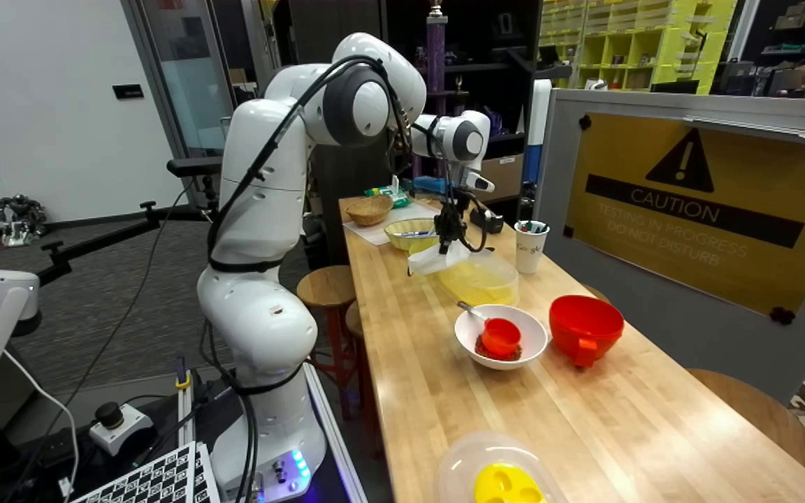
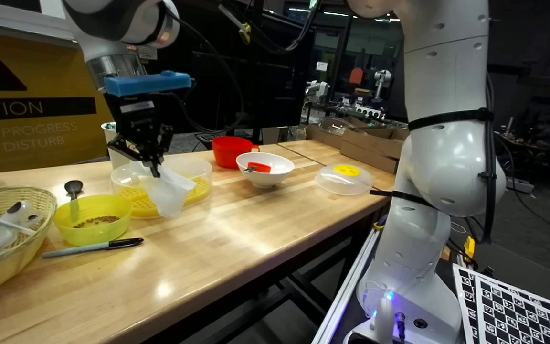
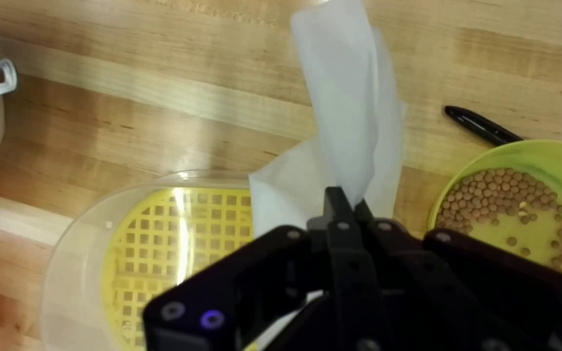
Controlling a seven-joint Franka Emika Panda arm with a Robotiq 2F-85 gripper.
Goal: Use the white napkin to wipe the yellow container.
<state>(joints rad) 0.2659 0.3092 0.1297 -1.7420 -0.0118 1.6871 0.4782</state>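
Note:
My gripper (image 1: 446, 246) is shut on the white napkin (image 1: 426, 261), which hangs crumpled from the fingertips. In an exterior view the napkin (image 2: 171, 193) hangs in front of the near side of the yellow container (image 2: 198, 170). In the wrist view the fingertips (image 3: 347, 200) pinch the napkin (image 3: 342, 92), which covers the right part of the yellow container (image 3: 73, 278). The container is low, wide and clear-walled, with a yellow grid inside. Whether the napkin touches the container I cannot tell. The container's right side is partly hidden in the wrist view.
A bright yellow bowl (image 2: 93, 220) with brown pellets stands close beside the container. A pen (image 2: 93, 247) and a wicker basket (image 2: 12, 248) lie near it. A white bowl (image 1: 469, 328), red bowl (image 1: 586, 325), white cup (image 1: 530, 248) and clear lid (image 1: 455, 464) stand around.

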